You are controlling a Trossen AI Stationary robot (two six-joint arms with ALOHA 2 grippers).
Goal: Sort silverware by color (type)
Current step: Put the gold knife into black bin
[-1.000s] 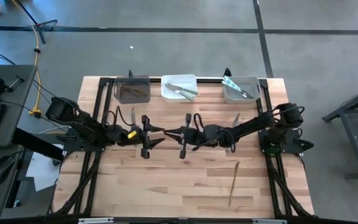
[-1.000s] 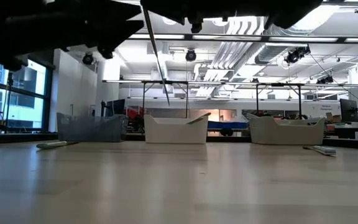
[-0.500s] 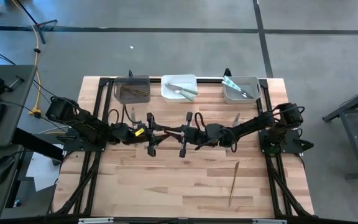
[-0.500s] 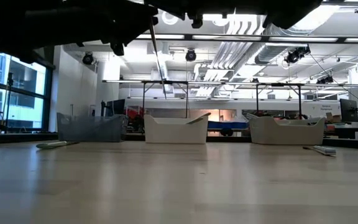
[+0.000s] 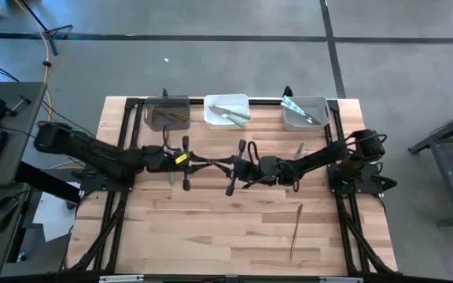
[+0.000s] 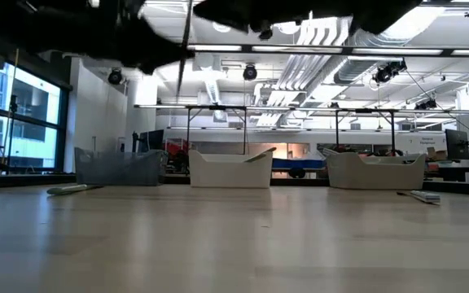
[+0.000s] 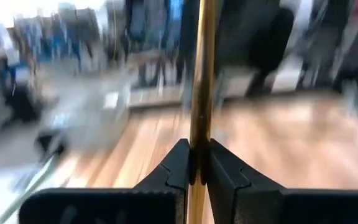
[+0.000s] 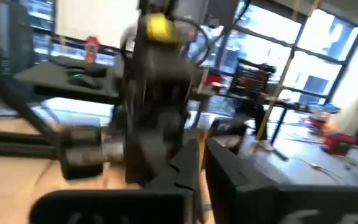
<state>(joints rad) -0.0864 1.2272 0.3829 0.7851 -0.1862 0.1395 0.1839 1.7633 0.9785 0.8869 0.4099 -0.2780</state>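
From above I see my left gripper (image 5: 204,163) and right gripper (image 5: 220,164) meeting over the table (image 5: 211,236) mid-span, both arms stretched flat. A bronze knife (image 5: 296,229) lies apart, near the front right. My left wrist camera shows the fingers (image 7: 179,165) clamped on an upright bronze handle (image 7: 201,74). Right wrist: fingers (image 8: 185,167) pressed together; whether they hold anything, I cannot tell.

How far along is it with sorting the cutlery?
Partly done. The dark bin, white bin and grey bin each hold a few pieces. In hand: the left gripper is clamped on a bronze-handled piece above mid-table, with the right gripper shut just opposite. Left: a brown piece alone on the open wood, and another piece by the right arm.
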